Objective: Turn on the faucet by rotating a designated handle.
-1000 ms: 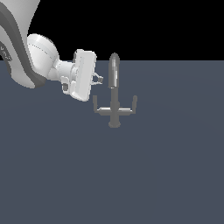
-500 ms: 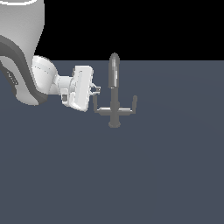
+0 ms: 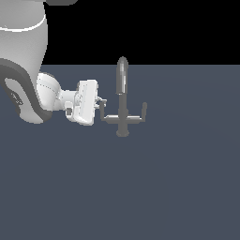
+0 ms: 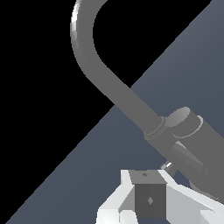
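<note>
Here's the faucet [image 3: 122, 101], standing upright on the flat slate-grey table [image 3: 164, 187], a little above the middle of the exterior view. It has a tall spout with a rounded top, a small round base, and two thin levers branching out low on the stem, each ending in a short upturned tip. The handle [image 3: 107, 114] is the one on the exterior view's left; its twin, the right-side lever [image 3: 139, 113], sticks out toward the exterior view's right.

The white arm [image 3: 28, 70] curves in from the exterior view's left, wrist turned sideways so the gripper [image 3: 100, 101] points across at the faucet. The fingertips sit right at the upturned tip of the handle, close enough that they overlap it from this angle. Whether they touch it, I can't tell; it's all very small and dark there.

From the wrist view, the spout [image 4: 100, 83] sweeps in a big arc across the frame, with the stem and collar close by. Both pale fingers show at the edge of the picture, right up near the faucet body, with a small bright spot of metal just beyond them. Only part of the gripper is in shot, so I can't say if the jaws are apart or together, or clamped on anything.
</note>
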`<state>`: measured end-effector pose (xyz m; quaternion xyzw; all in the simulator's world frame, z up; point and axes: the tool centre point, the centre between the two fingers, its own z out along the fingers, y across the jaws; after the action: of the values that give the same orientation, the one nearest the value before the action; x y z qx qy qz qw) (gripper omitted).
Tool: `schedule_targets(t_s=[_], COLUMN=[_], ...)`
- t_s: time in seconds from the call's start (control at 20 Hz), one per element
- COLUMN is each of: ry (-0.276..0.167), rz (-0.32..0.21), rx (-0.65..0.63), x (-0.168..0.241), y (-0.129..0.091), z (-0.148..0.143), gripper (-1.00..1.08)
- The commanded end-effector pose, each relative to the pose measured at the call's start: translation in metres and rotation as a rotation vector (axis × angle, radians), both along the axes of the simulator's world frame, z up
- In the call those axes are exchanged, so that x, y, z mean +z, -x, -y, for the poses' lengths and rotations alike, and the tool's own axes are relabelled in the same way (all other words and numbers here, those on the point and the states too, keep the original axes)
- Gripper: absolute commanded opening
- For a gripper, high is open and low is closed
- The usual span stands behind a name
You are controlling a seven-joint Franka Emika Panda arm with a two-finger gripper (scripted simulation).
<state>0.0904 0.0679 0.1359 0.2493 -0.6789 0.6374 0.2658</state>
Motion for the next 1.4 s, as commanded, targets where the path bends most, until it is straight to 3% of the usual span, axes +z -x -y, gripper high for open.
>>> schedule_targets(t_s=[0.0,0.4,1.35], ry=[0.006,0.009,0.009], rz=[-0.020,-0.031,-0.031], rx=[0.005,0.008,0.008], x=[-0.003,-0.005,0.009], y=[-0.001,-0.001,0.039], z=[-0.001,-0.001,-0.003], gripper=[-1.00,-1.00,-1.00])
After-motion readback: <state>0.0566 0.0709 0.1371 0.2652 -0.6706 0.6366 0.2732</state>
